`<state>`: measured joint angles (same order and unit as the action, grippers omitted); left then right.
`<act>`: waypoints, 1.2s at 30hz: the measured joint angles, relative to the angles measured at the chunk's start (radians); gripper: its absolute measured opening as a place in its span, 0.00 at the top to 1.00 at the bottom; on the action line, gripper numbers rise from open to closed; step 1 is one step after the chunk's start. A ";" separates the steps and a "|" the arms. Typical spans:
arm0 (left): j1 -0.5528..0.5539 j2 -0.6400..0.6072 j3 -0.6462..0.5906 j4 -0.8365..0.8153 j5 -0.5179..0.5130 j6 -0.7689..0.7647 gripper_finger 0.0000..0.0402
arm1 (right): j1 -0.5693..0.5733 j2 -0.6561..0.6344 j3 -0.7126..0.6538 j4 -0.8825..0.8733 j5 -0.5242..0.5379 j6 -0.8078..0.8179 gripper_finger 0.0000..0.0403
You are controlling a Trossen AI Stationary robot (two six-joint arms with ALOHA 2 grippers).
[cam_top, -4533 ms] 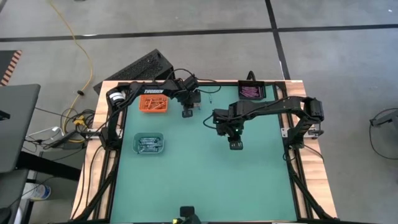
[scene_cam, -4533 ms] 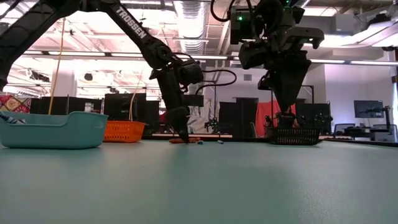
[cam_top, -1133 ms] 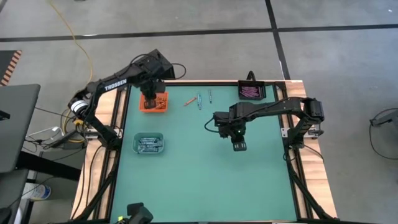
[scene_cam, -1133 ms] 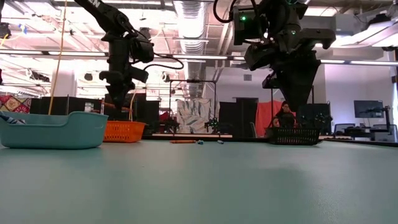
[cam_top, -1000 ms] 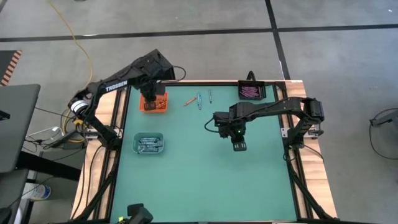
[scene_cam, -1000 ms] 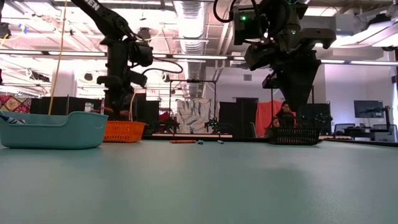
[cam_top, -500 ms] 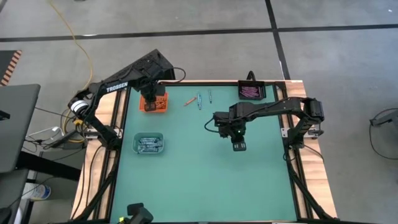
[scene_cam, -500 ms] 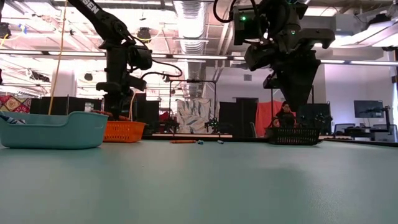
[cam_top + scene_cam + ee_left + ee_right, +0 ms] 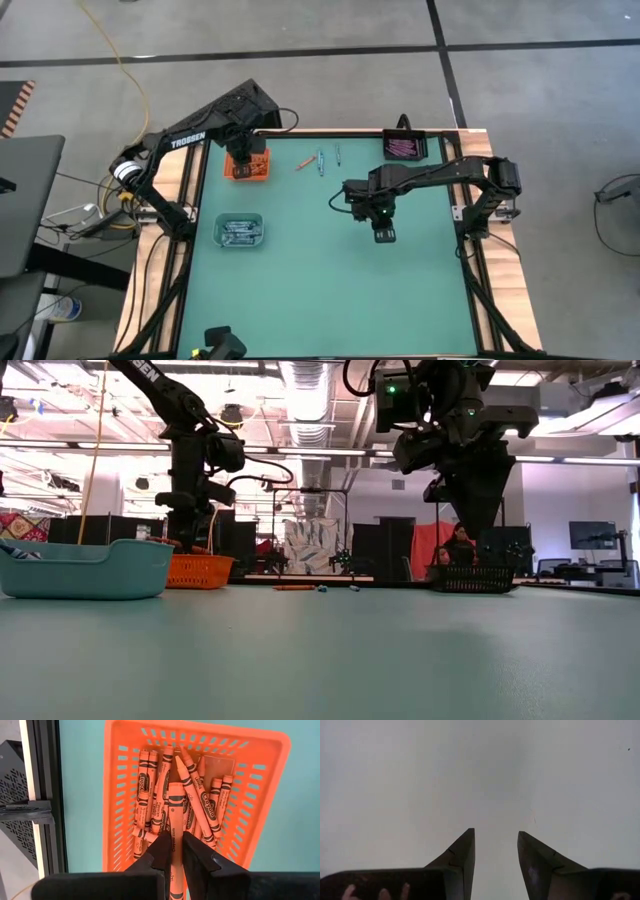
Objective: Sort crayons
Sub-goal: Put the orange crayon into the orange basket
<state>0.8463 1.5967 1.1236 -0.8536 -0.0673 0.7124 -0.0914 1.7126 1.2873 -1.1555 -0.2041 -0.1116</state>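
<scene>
Since a few seconds ago the left arm has swung from the loose crayons (image 9: 320,161) on the green tabletop (image 9: 320,280) to the orange tray (image 9: 250,166). Its wrist view shows the left pincer (image 9: 173,847) clamped on an orange crayon (image 9: 174,830) above the tray. Right pincer (image 9: 495,851) hovers mid-tabletop, fingers apart, empty.

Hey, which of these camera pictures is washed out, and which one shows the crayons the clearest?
Right wrist view: washed out, only the open right claw over pale blank table. Left wrist view: clearest, printed labels readable on the orange crayon held in the left claw above the orange tray. Low view: bright ceiling lights leave both arms as dark shapes. High view: evenly lit, loose crayons tiny.
</scene>
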 joint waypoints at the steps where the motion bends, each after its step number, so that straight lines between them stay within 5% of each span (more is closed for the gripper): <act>1: 0.000 0.000 0.000 0.000 0.000 -0.001 0.95 | 0.000 0.000 0.000 0.000 0.000 0.000 0.65; 10: 0.000 0.000 0.000 0.000 0.000 -0.015 0.94 | 0.000 0.000 0.000 0.000 0.000 0.007 0.65; 23: -0.001 0.000 0.000 0.000 -0.062 -0.033 0.77 | 0.000 0.000 0.000 -0.003 -0.001 0.009 0.65; 36: -0.096 0.000 0.102 0.005 -0.094 -0.192 0.75 | -0.014 0.000 0.000 0.002 0.008 -0.005 0.65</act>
<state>0.7501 1.5967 1.2257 -0.8490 -0.1617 0.5201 -0.1053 1.7126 1.2873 -1.1531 -0.1963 -0.1169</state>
